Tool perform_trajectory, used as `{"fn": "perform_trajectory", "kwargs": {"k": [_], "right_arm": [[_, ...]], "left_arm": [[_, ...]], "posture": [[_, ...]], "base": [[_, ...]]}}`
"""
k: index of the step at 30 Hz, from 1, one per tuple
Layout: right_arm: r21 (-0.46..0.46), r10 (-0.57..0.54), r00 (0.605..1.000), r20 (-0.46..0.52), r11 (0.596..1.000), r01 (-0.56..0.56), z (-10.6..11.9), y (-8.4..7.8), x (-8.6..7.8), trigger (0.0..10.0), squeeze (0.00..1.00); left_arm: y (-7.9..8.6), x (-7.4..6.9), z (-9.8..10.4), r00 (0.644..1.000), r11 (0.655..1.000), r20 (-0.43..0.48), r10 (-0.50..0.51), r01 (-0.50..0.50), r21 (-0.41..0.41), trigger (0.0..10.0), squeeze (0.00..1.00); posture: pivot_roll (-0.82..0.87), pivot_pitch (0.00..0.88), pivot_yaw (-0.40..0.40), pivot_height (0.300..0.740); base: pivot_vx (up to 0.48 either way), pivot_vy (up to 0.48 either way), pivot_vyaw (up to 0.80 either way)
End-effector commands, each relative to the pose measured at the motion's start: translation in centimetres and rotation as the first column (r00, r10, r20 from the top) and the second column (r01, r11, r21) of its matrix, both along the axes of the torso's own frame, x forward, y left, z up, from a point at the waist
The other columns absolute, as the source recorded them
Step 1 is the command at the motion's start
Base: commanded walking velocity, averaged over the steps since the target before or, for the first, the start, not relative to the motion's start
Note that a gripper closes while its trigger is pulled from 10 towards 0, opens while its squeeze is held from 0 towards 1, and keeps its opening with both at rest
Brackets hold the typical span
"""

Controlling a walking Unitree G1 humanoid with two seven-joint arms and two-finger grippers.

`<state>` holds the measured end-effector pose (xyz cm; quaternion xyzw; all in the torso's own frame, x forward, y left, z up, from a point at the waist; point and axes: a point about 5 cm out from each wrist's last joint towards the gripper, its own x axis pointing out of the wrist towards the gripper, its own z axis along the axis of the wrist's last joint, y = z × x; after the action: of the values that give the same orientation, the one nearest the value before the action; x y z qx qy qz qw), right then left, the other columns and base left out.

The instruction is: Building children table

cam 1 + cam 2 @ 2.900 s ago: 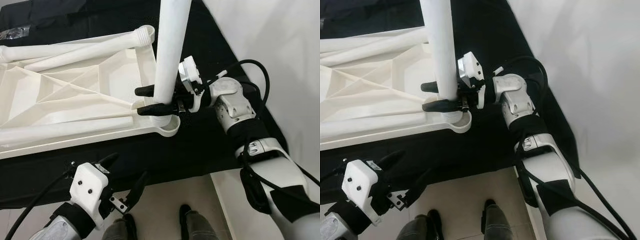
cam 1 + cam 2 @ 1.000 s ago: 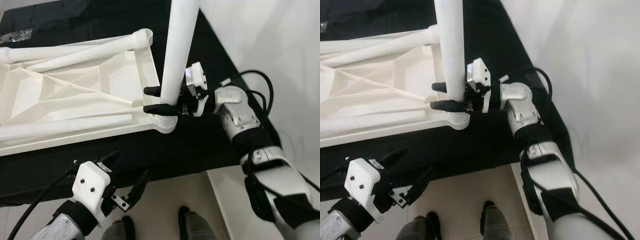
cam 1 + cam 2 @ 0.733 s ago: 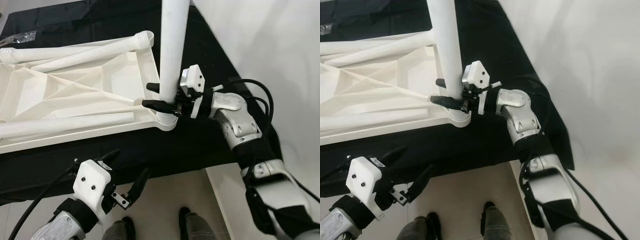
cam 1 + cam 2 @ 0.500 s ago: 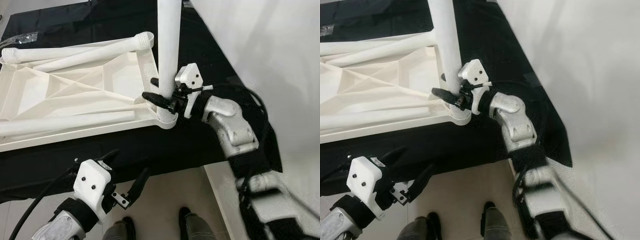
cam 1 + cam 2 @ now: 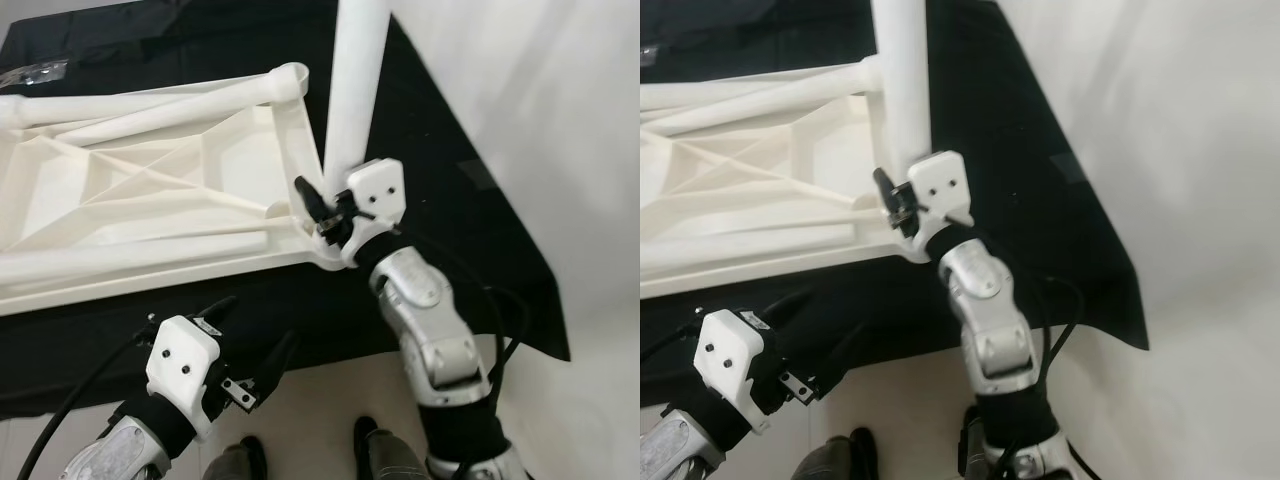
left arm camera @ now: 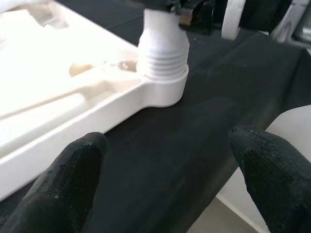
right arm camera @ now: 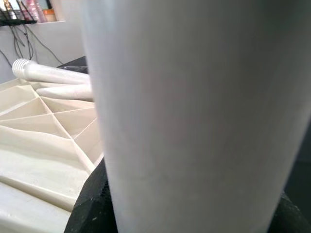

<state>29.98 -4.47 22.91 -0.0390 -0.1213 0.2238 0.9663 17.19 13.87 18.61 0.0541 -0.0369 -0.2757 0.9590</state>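
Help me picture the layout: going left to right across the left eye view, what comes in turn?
Upturned white tabletop → upright white leg gripped by the right tool → black cloth's right corner → white wall.

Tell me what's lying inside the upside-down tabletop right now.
Inside the tabletop, loose white legs lie across its ribs. The upright leg, gripped by the right pincer, stands in the corner socket. The ribs between the legs are bare.

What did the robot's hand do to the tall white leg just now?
The right hand kept hold of the upright table leg and swung around it, from the side toward the robot, turning it in the corner socket. The left hand stayed open and low; the tabletop stayed put.
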Motion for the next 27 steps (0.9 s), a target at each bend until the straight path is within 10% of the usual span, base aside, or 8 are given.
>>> {"fn": "perform_trajectory", "kwargs": {"k": [1,18,19,27], "right_arm": [[-0.093,-0.156,0.948,-0.278,0.987,0.135,-5.9,-0.7,0.4,10.0,0.0],[-0.082,-0.188,0.947,-0.26,0.982,0.172,-5.4,-0.4,0.1,10.0,0.0],[-0.065,-0.172,0.953,-0.249,0.985,0.161,-5.1,-0.4,0.1,10.0,1.0],[0.058,0.036,0.992,-0.121,0.998,-0.029,-1.7,-0.3,1.2,10.0,1.0]], "left_arm": [[0.3,-0.1,-0.7,1.0,1.0,-0.027,0.008,-0.008,0.009,10.0,0.0],[0.3,0.5,-0.9,1.0,1.0,-0.017,0.012,-0.011,0.012,10.0,0.0],[0.3,0.5,-0.9,1.0,1.0,-0.015,0.011,-0.011,0.012,10.0,0.0],[0.2,0.7,-0.9,1.0,1.0,-0.007,0.011,-0.011,0.011,10.0,0.0]], "posture": [[-0.02,0.327,0.006,0.74],[-0.03,0.309,0.007,0.74],[-0.03,0.306,0.007,0.74],[-0.04,0.301,0.007,0.74]], "base": [[0.0,0.0,0.0],[0.0,0.0,0.0],[0.0,0.0,0.0],[0.0,0.0,0.0]]}}
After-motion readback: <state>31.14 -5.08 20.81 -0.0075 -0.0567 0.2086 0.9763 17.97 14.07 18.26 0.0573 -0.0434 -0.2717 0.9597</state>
